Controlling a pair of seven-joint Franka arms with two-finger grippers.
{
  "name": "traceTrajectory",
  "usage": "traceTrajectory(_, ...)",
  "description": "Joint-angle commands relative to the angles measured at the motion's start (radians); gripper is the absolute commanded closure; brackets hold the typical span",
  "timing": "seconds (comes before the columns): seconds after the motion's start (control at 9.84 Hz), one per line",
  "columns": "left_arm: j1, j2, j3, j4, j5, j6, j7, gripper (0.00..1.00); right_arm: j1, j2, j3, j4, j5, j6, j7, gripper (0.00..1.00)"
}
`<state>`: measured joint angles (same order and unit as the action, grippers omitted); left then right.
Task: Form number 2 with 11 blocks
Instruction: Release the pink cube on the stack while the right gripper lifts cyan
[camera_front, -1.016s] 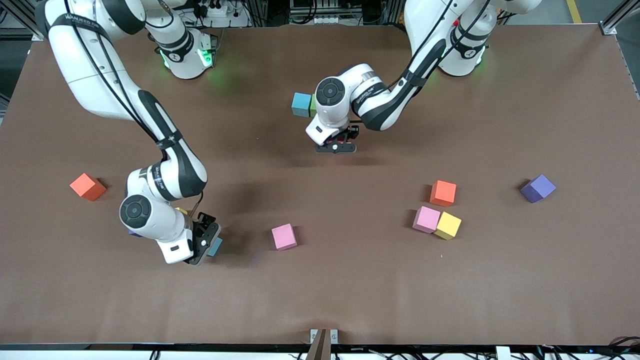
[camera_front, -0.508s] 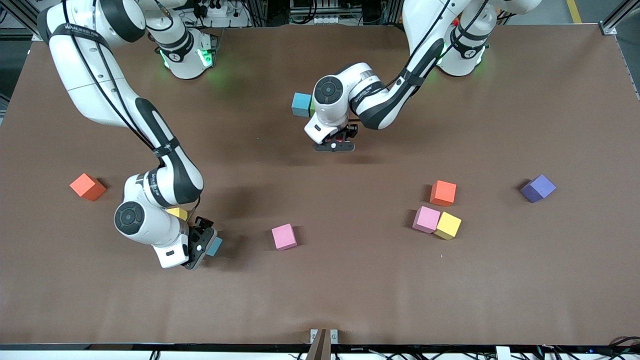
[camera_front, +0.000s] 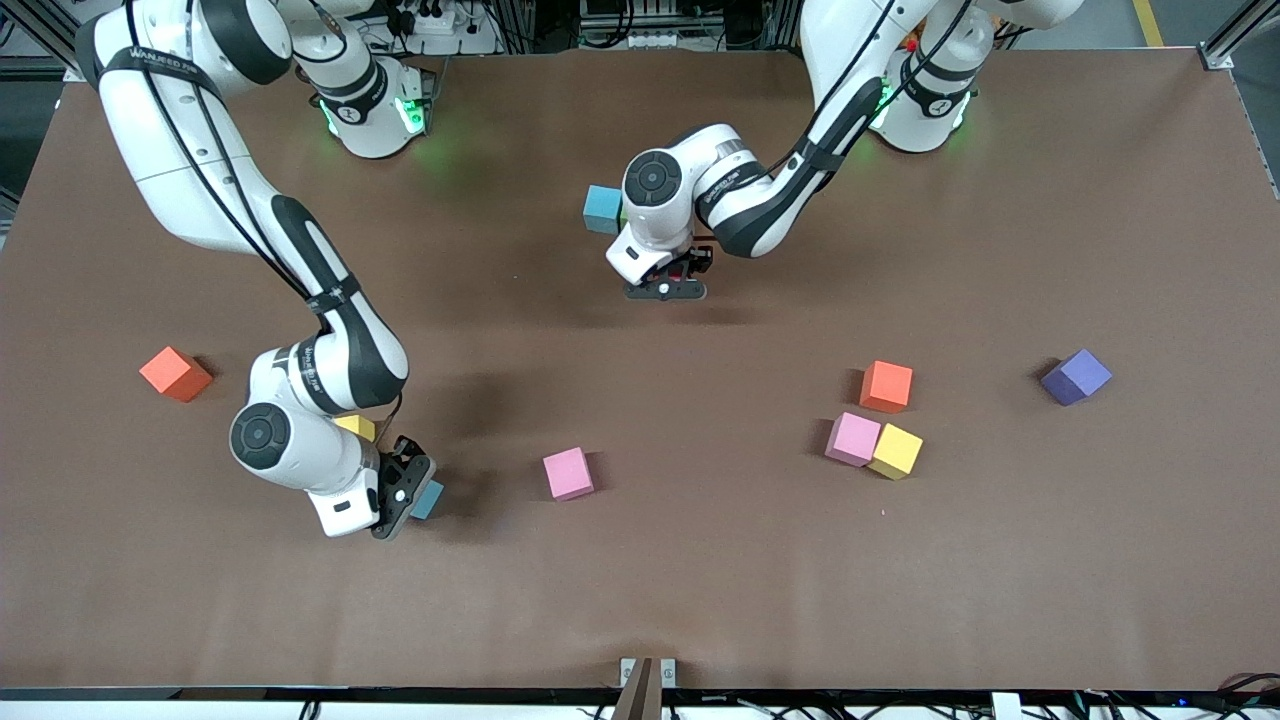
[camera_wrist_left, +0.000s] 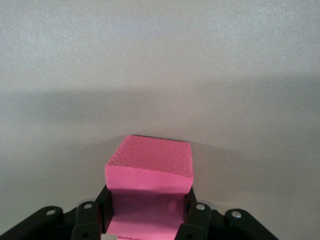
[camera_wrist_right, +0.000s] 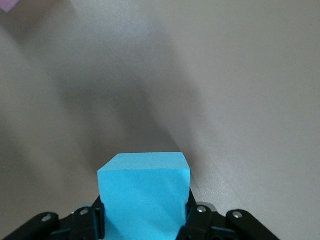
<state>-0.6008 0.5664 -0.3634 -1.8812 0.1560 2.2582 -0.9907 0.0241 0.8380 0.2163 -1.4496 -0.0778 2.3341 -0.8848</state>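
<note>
My right gripper (camera_front: 402, 497) (camera_wrist_right: 144, 215) is shut on a light blue block (camera_front: 429, 499) (camera_wrist_right: 144, 186) low at the table, its fingers pressed against two opposite sides. My left gripper (camera_front: 666, 286) (camera_wrist_left: 148, 202) is shut on a pink block (camera_wrist_left: 150, 161) and hangs over the table beside a light blue block (camera_front: 602, 208) with a green block (camera_front: 624, 212) touching it. Loose blocks lie about: orange-red (camera_front: 175, 373), yellow (camera_front: 355, 426) half hidden by the right arm, pink (camera_front: 568, 473), orange-red (camera_front: 886, 386), pink (camera_front: 853, 438) touching yellow (camera_front: 895, 451). No number 2 shape shows.
A purple cube (camera_front: 1076, 376) sits toward the left arm's end of the table. Both arm bases (camera_front: 375, 110) stand along the table edge farthest from the front camera.
The right gripper's fingers have closed onto the light blue block. The left gripper has stayed almost still with the pink block.
</note>
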Motion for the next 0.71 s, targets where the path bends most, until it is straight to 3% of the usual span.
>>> traceTrajectory(0.0,-0.019,0.003,0.004,0.011,0.002,-0.016,-0.035,0.73,0.026,0.003,0.011,0.023,0.024,-0.015,-0.017,0.79)
traceTrajectory(0.3,-0.022,0.003,0.004,0.011,0.0,-0.016,-0.045,0.73,0.023,-0.031,0.069,0.006,0.024,-0.1,-0.016,0.79)
traceTrajectory(0.51,-0.022,0.004,0.004,0.007,0.0,-0.016,-0.057,0.72,0.02,-0.092,0.089,-0.059,0.026,-0.116,-0.002,0.79)
traceTrajectory(0.61,-0.022,0.003,0.004,-0.004,0.0,-0.016,-0.057,0.64,0.022,-0.121,0.1,-0.095,0.026,-0.114,0.025,0.79)
